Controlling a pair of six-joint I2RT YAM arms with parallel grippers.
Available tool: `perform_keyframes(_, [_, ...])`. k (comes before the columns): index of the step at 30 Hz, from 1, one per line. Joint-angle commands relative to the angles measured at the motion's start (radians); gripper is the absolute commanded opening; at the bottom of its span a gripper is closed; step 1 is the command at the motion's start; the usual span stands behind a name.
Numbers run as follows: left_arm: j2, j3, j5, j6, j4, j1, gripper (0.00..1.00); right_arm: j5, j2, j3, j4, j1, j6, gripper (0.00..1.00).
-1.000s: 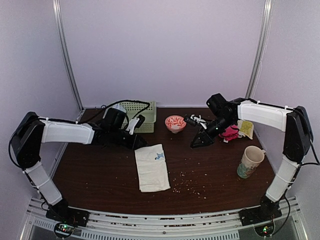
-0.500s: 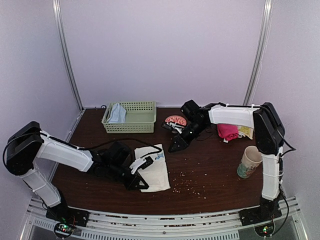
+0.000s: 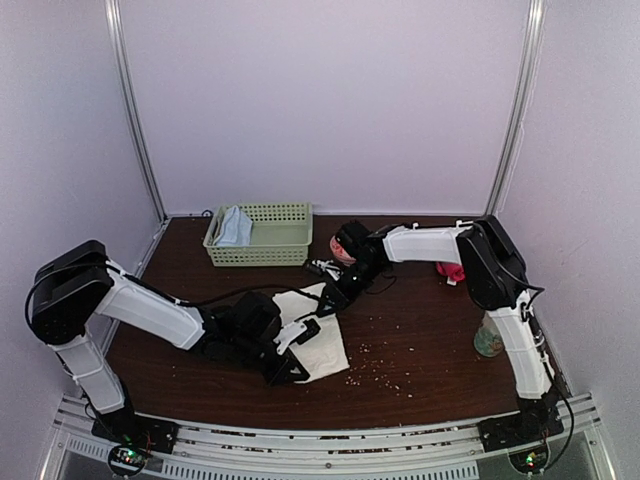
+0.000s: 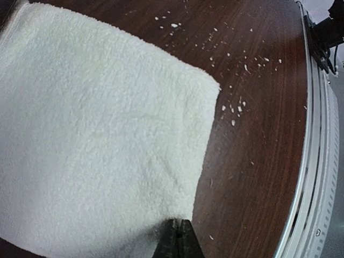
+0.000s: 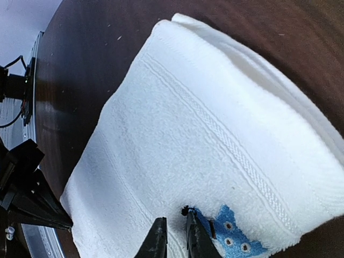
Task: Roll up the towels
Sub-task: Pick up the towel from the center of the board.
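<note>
Since a second ago both arms have swung in from the back of the table (image 3: 430,350) onto the off-white towel (image 3: 322,340), which lies flat near the front edge. The left arm (image 3: 150,310) stretches low along the tabletop, its left gripper (image 4: 178,228) closed tight, tips at the towel's near edge, nothing visibly pinched. The right arm (image 3: 430,240) reaches across, its right gripper (image 5: 174,217) narrowly parted over the far edge by the blue patch (image 5: 231,236). The green basket (image 3: 280,245) holds the pale blue towel (image 3: 234,226)

towel (image 3: 332,352), basket (image 3: 262,256), crumbs (image 3: 378,350) on table (image 3: 440,335)
</note>
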Motion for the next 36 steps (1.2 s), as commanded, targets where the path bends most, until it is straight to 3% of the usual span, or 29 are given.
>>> perform_keyframes(1, [0.063, 0.060, -0.111, 0.037, -0.030, 0.002, 0.00, 0.131, -0.003, 0.002, 0.035, -0.076, 0.043, 0.14])
perform_keyframes(5, [0.082, 0.113, -0.120, 0.032, -0.008, 0.002, 0.00, 0.074, 0.008, 0.020, 0.011, -0.095, -0.001, 0.15])
perform_keyframes(7, [0.060, 0.123, -0.120, 0.024, 0.020, 0.002, 0.05, 0.016, 0.001, 0.033, -0.016, -0.095, -0.033, 0.16])
perform_keyframes(11, [-0.051, 0.148, -0.180, 0.080, -0.026, -0.017, 0.30, -0.102, -0.072, 0.059, -0.094, -0.108, -0.099, 0.20])
perform_keyframes(15, [-0.146, 0.163, -0.255, 0.216, -0.105, -0.043, 0.48, -0.125, -0.228, -0.013, -0.088, -0.127, -0.153, 0.26])
perform_keyframes(21, [-0.091, 0.240, -0.344, 0.407, -0.260, -0.047, 0.50, -0.072, -0.415, -0.196, -0.028, -0.171, -0.196, 0.32])
perform_keyframes(26, [0.002, 0.316, -0.315, 0.467, -0.301, -0.047, 0.51, -0.040, -0.526, -0.389, 0.079, -0.203, -0.187, 0.33])
perform_keyframes(36, [0.149, 0.373, -0.285, 0.521, -0.327, -0.047, 0.51, -0.016, -0.597, -0.484, 0.068, -0.229, -0.226, 0.34])
